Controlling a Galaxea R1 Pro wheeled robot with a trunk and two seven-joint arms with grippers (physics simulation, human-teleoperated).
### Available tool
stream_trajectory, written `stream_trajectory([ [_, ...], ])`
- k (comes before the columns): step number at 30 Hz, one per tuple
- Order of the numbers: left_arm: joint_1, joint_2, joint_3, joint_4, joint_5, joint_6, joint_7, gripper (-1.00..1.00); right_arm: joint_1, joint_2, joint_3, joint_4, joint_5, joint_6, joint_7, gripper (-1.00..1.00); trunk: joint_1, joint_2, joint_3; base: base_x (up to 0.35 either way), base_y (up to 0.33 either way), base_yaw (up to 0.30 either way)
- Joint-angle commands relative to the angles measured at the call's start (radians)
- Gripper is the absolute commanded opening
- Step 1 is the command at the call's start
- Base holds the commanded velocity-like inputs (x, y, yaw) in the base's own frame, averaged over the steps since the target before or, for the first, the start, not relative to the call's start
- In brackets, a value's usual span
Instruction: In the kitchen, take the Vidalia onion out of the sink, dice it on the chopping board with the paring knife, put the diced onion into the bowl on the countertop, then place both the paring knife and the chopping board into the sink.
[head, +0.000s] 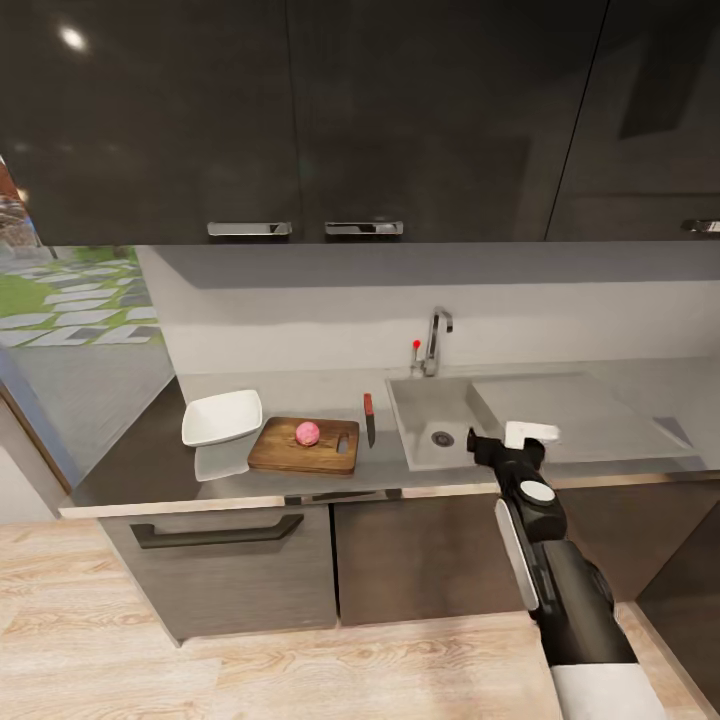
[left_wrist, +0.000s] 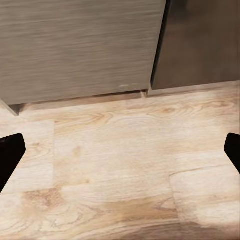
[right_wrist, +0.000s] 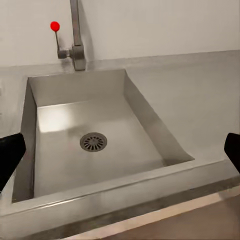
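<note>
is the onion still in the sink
No, the Vidalia onion sits on the chopping board, and the sink basin holds just its drain.

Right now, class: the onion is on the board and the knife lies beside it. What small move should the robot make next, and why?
Probably swing the right hand from the sink toward the knife. The onion already sits on the board, uncut, and this hand is open with nothing in it.
</note>
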Motion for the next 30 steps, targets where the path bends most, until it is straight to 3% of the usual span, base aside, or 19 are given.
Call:
stream_trajectory([
  [1,0.0,0.002,-0.007,-0.001,0.009,-0.003,0.007,1.0,-0.044,0.014,0.001,0.065,0.004,0.021,0.002,1.0,0.0,-0.002,-0.002,0.0,0.0,0.0],
  [5,0.0,0.002,-0.007,-0.001,0.009,-0.002,0.007,1.0,-0.096,0.039,0.005,0.206,0.003,0.015,0.05,1.0,0.0,-0.002,-0.002,0.0,0.0,0.0],
  [10,0.0,0.002,-0.007,-0.004,0.01,-0.002,0.006,1.0,-0.106,0.034,0.014,0.245,0.009,-0.084,0.283,1.0,0.0,-0.002,-0.002,0.0,0.0,0.0],
  [12,0.0,0.003,-0.007,-0.009,0.01,-0.003,0.007,1.0,-0.106,0.033,0.013,0.247,0.011,-0.1,0.307,1.0,0.0,-0.002,-0.002,0.0,0.0,0.0],
  [21,0.0,0.005,-0.005,-0.013,0.01,-0.003,0.008,1.0,-0.106,0.036,0.01,0.263,0.012,-0.116,0.314,1.0,0.0,-0.002,-0.002,0.0,0.0,0.043],
  [30,0.0,0.006,-0.005,-0.013,0.011,-0.003,0.009,1.0,-0.106,0.036,0.01,0.306,0.011,-0.119,0.311,1.0,0.0,-0.002,-0.002,0.013,-0.008,0.248],
])
